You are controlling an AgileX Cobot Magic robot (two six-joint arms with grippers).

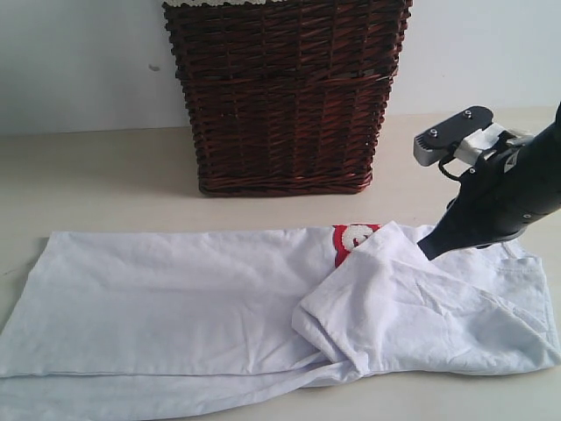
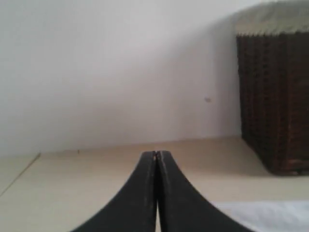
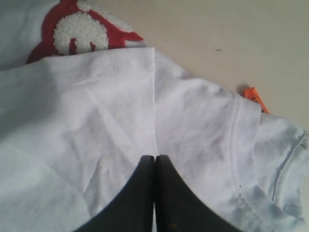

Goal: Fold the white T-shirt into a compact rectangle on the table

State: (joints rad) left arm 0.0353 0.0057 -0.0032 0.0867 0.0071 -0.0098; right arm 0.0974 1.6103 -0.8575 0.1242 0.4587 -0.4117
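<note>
**Exterior view.** A thin white cotton short-sleeved T-shirt [image 1: 175, 307] is laid flat along the near part of the broad, pale cream-beige tabletop [image 1: 88, 175], stretched from far left to far right. One sleeve [image 1: 386, 289] is folded inward over the body, right of centre. A patch of fuzzy white lettering outlined in red [image 1: 355, 239] is exposed at the far edge of that fold. A tall dark brown wicker basket [image 1: 289, 96] is stood at the far middle, apart from the T-shirt. The black right end effector [image 1: 428, 249] is extended from the right, its tip at the folded sleeve; contact with the cloth cannot be told.

**Left wrist view.** The left end effector [image 2: 156, 155] is shown with its two black fingers pressed together and nothing between them, over bare tabletop. The wicker basket, topped by a pale lace-trimmed liner [image 2: 273, 19], is set against a plain white wall [image 2: 106, 67]. A corner of the T-shirt is visible beside the fingers.

**Right wrist view.** The right end effector is shown with its fingers pressed together, no cloth seen between them, tips over the sleeve seam. The lettering is partly covered by the sleeve hem. A small orange collar loop [image 3: 255, 98] is seen at the T-shirt's edge, against bare tabletop.
</note>
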